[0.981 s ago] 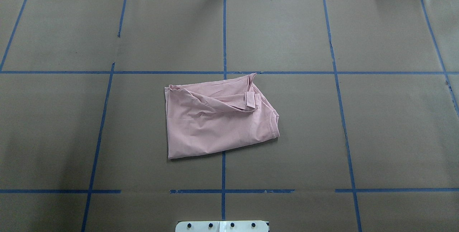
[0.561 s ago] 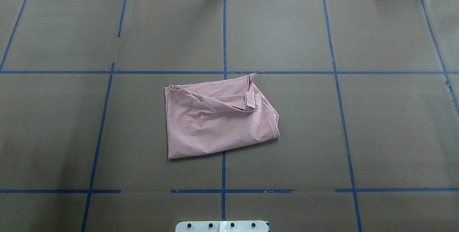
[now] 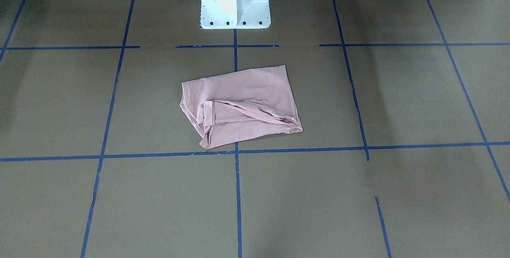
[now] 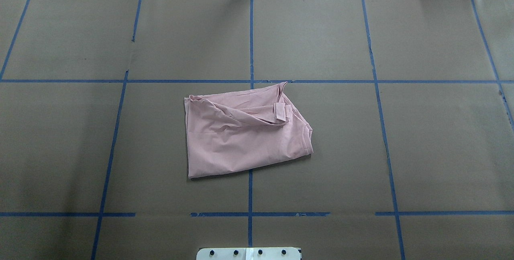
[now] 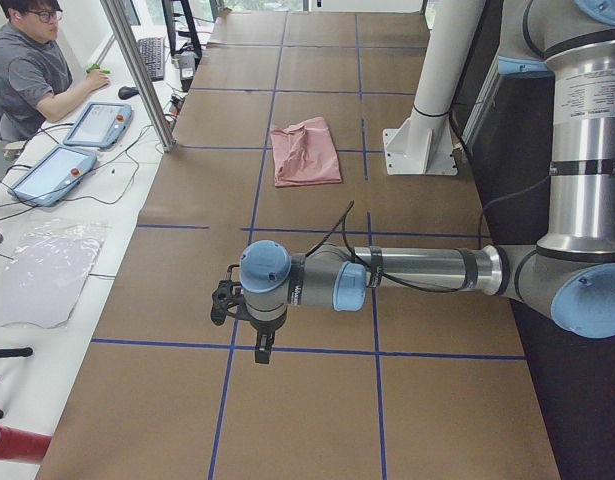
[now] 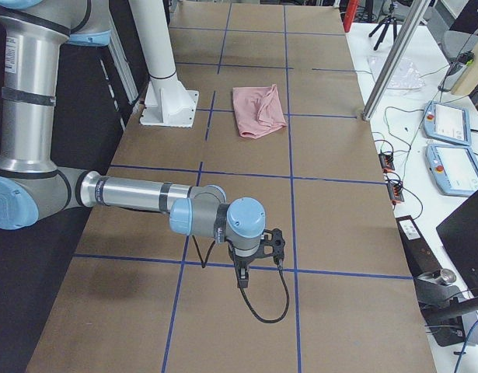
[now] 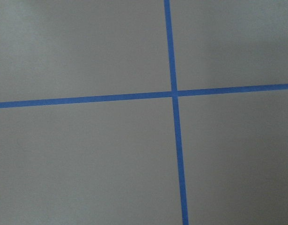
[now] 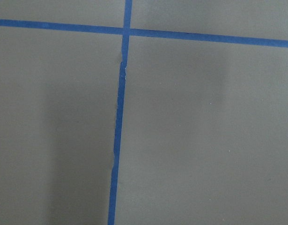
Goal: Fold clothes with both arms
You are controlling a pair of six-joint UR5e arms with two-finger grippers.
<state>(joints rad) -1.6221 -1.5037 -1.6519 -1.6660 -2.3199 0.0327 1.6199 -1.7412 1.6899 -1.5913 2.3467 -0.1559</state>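
Observation:
The clothes are one pale pink T-shirt [image 4: 241, 139] lying folded and rumpled at the table's middle, plain side up with a sleeve flap on top; it also shows as the T-shirt [image 3: 243, 98], [image 5: 305, 152], [image 6: 258, 110]. Neither arm touches it. My left arm [image 5: 417, 270] reaches over the table far from the shirt, its gripper [image 5: 262, 350] pointing down at the brown paper. My right arm [image 6: 137, 194] does the same at the other end, its gripper [image 6: 240, 276] above a blue tape line. I cannot tell whether either gripper is open or shut. Both wrist views show only paper and tape.
Brown paper with a blue tape grid [image 4: 251, 43] covers the table. The white pedestal base [image 3: 234, 2] stands behind the shirt. A seated person [image 5: 32, 70], tablets [image 5: 97, 122] and a plastic bag [image 5: 42, 270] are on the far side. A black cable [image 6: 270, 311] loops under the right gripper.

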